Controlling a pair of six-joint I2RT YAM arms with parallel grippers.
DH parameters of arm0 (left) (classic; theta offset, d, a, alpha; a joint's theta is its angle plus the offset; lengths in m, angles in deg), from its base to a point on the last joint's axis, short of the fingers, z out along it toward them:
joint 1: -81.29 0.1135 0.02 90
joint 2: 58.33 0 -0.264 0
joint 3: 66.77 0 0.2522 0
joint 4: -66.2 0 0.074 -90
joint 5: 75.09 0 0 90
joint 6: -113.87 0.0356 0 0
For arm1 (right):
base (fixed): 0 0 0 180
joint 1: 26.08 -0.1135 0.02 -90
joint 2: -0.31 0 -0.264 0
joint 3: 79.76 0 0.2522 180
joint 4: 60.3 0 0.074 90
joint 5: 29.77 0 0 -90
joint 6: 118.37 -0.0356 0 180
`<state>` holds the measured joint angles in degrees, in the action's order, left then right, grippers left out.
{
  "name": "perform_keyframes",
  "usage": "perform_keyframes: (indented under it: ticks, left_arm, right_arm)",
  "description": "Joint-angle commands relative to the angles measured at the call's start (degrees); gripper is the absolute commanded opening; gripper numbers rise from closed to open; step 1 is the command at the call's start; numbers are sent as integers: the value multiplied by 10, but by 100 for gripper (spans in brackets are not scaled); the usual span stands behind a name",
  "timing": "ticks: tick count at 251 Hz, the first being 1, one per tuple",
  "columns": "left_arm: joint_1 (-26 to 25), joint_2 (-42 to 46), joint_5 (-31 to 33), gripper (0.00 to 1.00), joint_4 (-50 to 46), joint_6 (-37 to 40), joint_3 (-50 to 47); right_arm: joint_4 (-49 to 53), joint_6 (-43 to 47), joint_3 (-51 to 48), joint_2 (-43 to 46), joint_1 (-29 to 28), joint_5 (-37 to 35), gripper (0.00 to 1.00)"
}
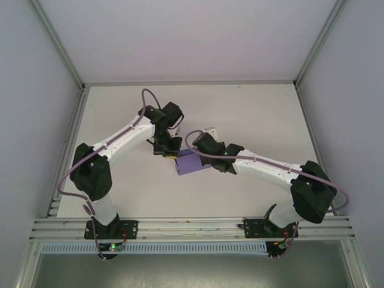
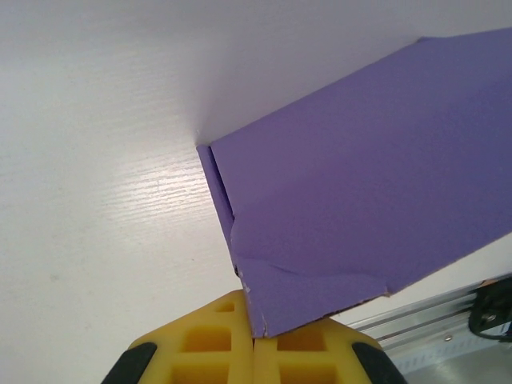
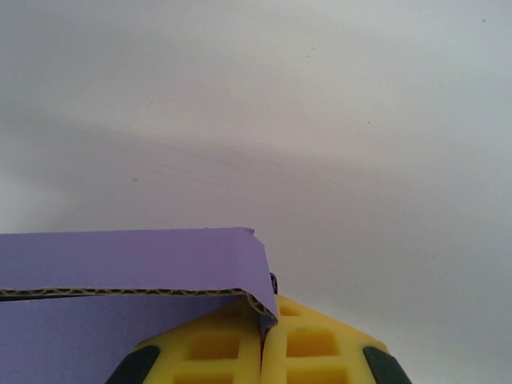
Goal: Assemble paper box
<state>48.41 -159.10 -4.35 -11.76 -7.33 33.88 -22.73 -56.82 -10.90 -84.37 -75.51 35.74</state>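
In the top external view, the paper box [image 1: 191, 164] is sitting just below the centre of the frame, over the white tabletop [image 1: 258, 114] and between the two wrists. Whether it is resting on the surface or being held just above it cannot be told. The left arm is reaching up from the lower left and angling down to the box's upper left corner. The right arm is reaching in from the lower right to the box's upper right edge. In the left wrist view, the left gripper [image 2: 254, 352] is sitting at the bottom centre. Its yellow pads [image 2: 200, 346] are pressing together on a creased corner of the purple card, so it is closed and gripping the paper box. The panel is spreading toward the upper right, with a narrow folded flap showing along its left edge. An aluminium rail [image 2: 424, 326] is showing at the lower right. In the right wrist view, the right gripper [image 3: 262, 348] is also closed, pinching a folded-over corrugated edge of the box at the bottom centre. There the box is occupying the lower left.
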Motion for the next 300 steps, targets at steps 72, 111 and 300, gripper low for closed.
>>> perform_keyframes:
  ticks: [72,111,300]
  left_arm:
    - [-50,49,120,0,133,-127,-110]
    - [-60,52,89,0,163,-156,-146]
    - [-93,94,45,0,147,-195,-152]
  right_arm:
    - [-3,-55,-41,-28,-23,49,0]
    - [3,-62,-36,-40,-25,41,0]
    - [-15,-101,-77,-31,-41,36,0]
